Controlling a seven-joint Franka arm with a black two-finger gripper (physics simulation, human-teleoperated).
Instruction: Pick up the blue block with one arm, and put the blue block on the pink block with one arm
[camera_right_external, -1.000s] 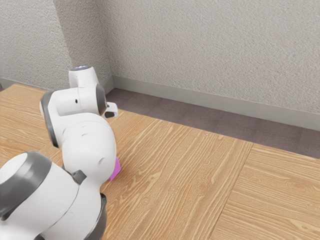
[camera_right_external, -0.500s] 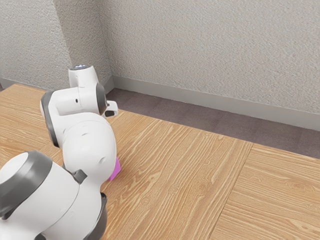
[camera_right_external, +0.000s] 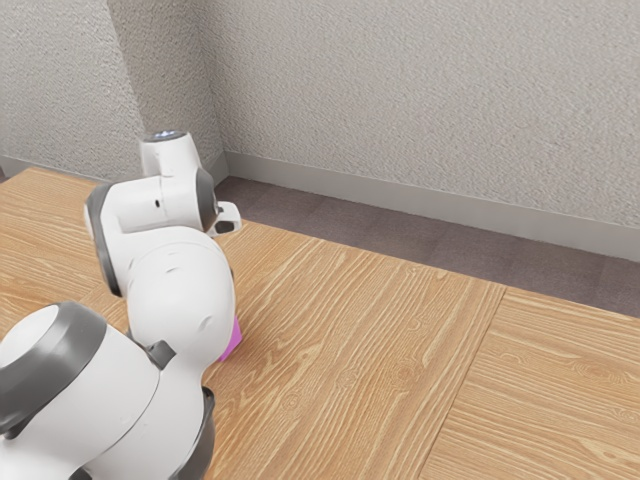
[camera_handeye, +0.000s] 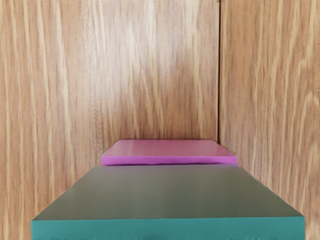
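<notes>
Two blocks: blue block (camera_handeye: 167, 200) close under the jaws, pink block (camera_handeye: 169, 151) directly under it, on the surface (camera_handeye: 75, 75) ahead of the arm. I cannot tell how the jaws stand.

teal block (camera_handeye: 167, 200), pink block (camera_handeye: 169, 151), wood-grain table (camera_handeye: 75, 75)

Blue block (camera_handeye: 167, 192): square-edged, side face in shade, blue-green in tone, top face a brighter teal. Sits level and close under the wrist camera; whether it rests on the pink block cannot be told.

Pink block (camera_handeye: 168, 150): magenta, flat top, upright on the tabletop, directly under the blue block with edges parallel to it. Whether the two touch is unclear. One corner shows in the exterior view.
</notes>
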